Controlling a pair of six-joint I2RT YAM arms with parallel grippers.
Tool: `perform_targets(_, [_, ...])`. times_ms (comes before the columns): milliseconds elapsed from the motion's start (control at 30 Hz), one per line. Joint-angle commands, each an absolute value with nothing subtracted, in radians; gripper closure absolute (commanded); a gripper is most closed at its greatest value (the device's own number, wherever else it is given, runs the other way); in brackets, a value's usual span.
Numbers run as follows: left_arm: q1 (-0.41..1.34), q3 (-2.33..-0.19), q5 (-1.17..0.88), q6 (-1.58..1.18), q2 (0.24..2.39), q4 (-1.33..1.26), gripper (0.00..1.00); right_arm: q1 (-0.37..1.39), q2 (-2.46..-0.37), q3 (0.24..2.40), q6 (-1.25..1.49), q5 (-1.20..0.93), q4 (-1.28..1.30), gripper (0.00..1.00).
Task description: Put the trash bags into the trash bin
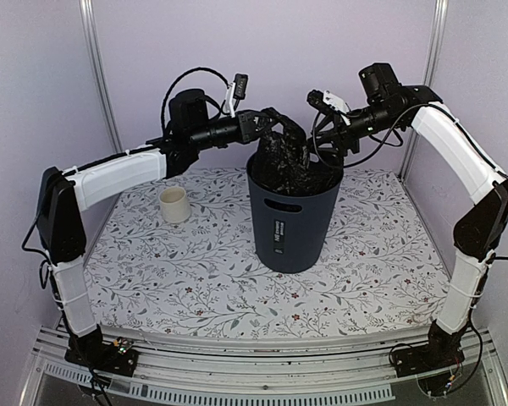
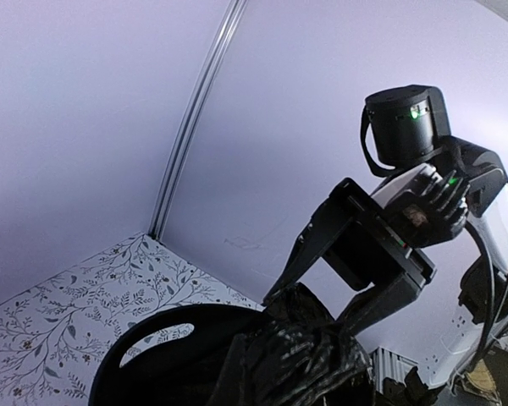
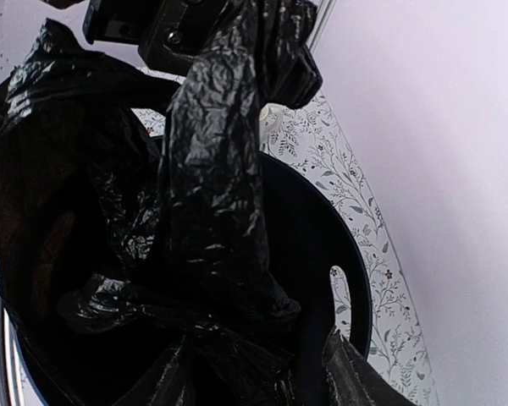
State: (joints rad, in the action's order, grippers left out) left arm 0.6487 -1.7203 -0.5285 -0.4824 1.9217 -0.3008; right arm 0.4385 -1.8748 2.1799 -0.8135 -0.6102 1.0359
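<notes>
Jaws of the left gripper (image 1: pixel 288 134) are clamped on a strand of the black trash bag (image 3: pixel 212 194), which is held up above the bin mouth. Jaws of the right gripper (image 2: pixel 317 309) stand apart, one finger on either side of the bag's crumpled top; you cannot confirm contact. Plain lilac walls (image 1: pixel 262 51) with metal corner posts (image 1: pixel 97 76) enclose the cell. The tabletop (image 1: pixel 186 271) carries a white cloth printed with grey vines and small red flowers. The dark grey round trash bin (image 1: pixel 292 233) stands upright at centre. It tapers downward and has an oval handle cut-out and a black label (image 1: pixel 281 235). Most of the glossy, wrinkled bag sits inside it. A small cream cup (image 1: pixel 174 204) stands upright to the left of the bin, apart from it.
</notes>
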Motion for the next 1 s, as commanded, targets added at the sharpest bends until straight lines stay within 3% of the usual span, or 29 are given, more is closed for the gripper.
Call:
perform_targets(0, [0.646, -1.726, -0.545, -0.488, 1.908, -0.303, 1.0, 0.447, -1.903, 2.214, -0.823, -0.585, 1.026, 0.56])
perform_targets(167, [0.644, -1.721, -0.547, -0.493, 1.891, -0.281, 1.0, 0.447, -1.885, 2.197, -0.774, -0.605, 0.969, 0.69])
perform_targets(300, [0.643, -1.695, -0.547, -0.492, 1.858, -0.268, 1.0, 0.445, -1.885, 2.183, -0.74, -0.588, 0.955, 0.91])
perform_targets(367, [0.639, -1.672, -0.54, -0.5, 1.835, -0.251, 1.0, 0.435, -1.884, 2.183, -0.709, -0.589, 0.95, 0.96])
perform_targets(633, [0.581, -1.476, -0.531, -0.589, 1.68, -0.189, 1.0, 0.276, -1.843, 2.131, -0.47, -0.726, 0.885, 0.98])
perform_targets(967, [0.462, -1.458, -0.528, -0.582, 1.639, 0.002, 1.0, 0.149, -1.76, 1.924, -0.203, -0.817, 0.723, 0.98])
